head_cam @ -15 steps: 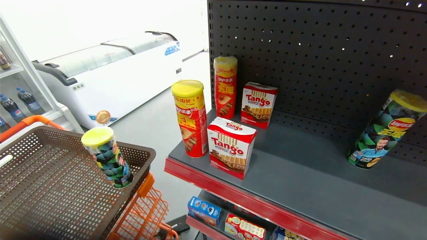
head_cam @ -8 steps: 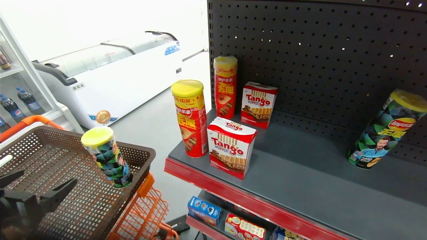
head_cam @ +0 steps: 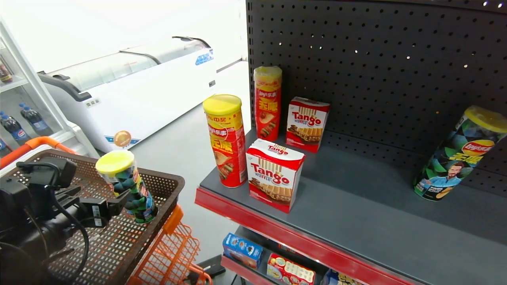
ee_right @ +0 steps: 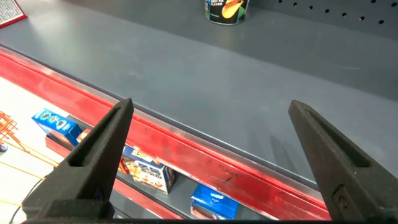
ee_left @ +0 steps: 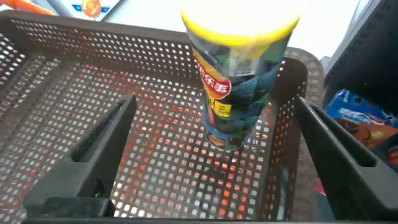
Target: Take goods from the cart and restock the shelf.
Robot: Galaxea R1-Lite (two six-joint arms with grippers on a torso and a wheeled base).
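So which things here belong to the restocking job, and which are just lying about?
Job: green chip can in the cart basket; left gripper, open, facing it; shelf with red chip cans, wafer boxes and another green can.
Lying about: chest freezer; drinks fridge; packets on the lower shelf.

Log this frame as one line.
step: pre-grasp | left gripper: open, at can upright in basket | right gripper: open, empty, over shelf front

Four chip cans [head_cam: 224,140] [head_cam: 267,103] [head_cam: 126,186] [head_cam: 459,154] and two wafer boxes [head_cam: 274,174] [head_cam: 307,124]
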